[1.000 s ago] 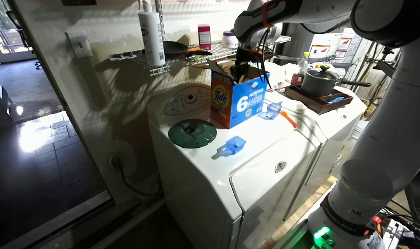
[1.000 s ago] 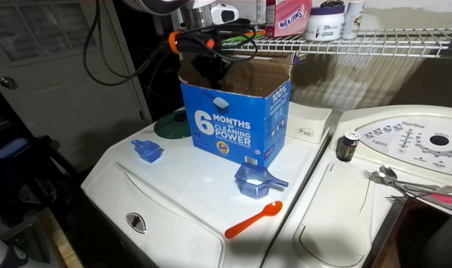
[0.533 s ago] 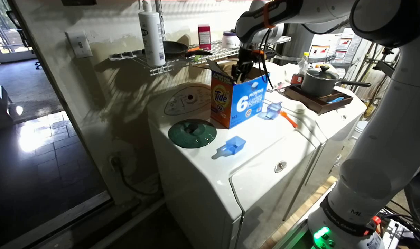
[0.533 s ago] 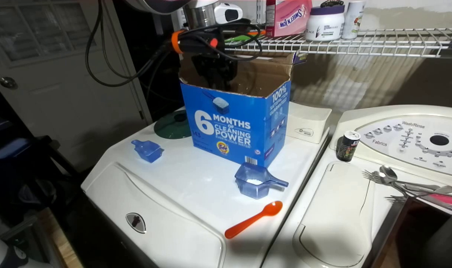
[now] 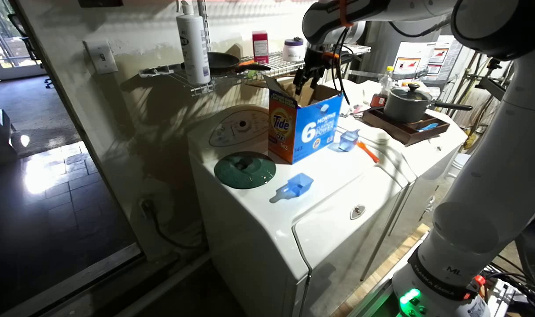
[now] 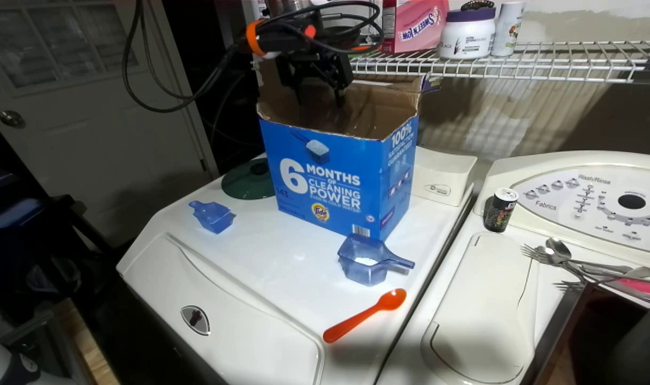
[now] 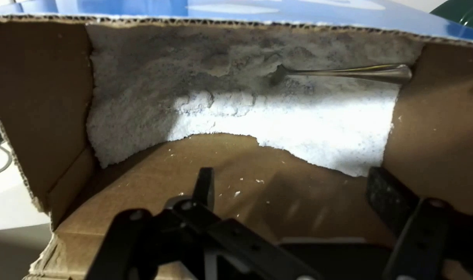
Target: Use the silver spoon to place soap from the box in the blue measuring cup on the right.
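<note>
The silver spoon (image 7: 353,73) lies in the box with its bowl end sunk in the white soap (image 7: 236,105) and its handle reaching toward a side wall in the wrist view. Over the mouth of the box (image 6: 330,176), my gripper (image 7: 290,171) stands open, its fingertips spread wide with nothing between them. Both exterior views show the gripper (image 5: 305,89) at the top opening of the box (image 5: 315,130). The blue measuring cup on the right (image 6: 359,267) stands upright before the box, some white powder inside; it is also visible as the cup (image 5: 349,140).
A second blue scoop (image 6: 213,216) and an orange spoon (image 6: 365,315) lie on the white washer top. Behind the box are a green lid (image 5: 245,169) and a wire shelf (image 6: 517,64). Cutlery (image 6: 571,262) and a black can (image 6: 500,211) sit on the neighbouring machine.
My gripper has risen from inside the box to its mouth. Its fingers, close together a second ago, have spread apart. The box, cups and orange spoon have not moved.
</note>
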Controlling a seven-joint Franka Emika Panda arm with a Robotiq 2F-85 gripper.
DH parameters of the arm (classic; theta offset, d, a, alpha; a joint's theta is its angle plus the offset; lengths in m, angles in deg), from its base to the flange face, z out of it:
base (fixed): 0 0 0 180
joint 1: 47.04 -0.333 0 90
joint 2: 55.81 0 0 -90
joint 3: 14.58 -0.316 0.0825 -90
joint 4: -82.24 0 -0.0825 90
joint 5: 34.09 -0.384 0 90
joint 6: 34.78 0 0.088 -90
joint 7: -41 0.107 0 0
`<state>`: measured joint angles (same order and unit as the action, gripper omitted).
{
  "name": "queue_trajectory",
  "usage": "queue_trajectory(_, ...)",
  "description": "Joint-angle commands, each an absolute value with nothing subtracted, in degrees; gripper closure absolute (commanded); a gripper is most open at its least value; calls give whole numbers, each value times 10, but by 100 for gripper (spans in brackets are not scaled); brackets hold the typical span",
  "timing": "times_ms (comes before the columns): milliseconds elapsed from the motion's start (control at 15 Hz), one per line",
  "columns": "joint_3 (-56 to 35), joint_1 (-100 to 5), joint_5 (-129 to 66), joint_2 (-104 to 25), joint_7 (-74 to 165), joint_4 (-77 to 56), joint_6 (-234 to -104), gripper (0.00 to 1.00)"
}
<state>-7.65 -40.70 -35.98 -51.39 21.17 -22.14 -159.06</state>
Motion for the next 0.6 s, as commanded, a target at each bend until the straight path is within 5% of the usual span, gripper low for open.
queue_trajectory(0, -80, -405, -335, -538, 225, -211, -1564, 0)
queue_trajectory(533, -84, -411, -283, -648, 265, -225, -1472, 0)
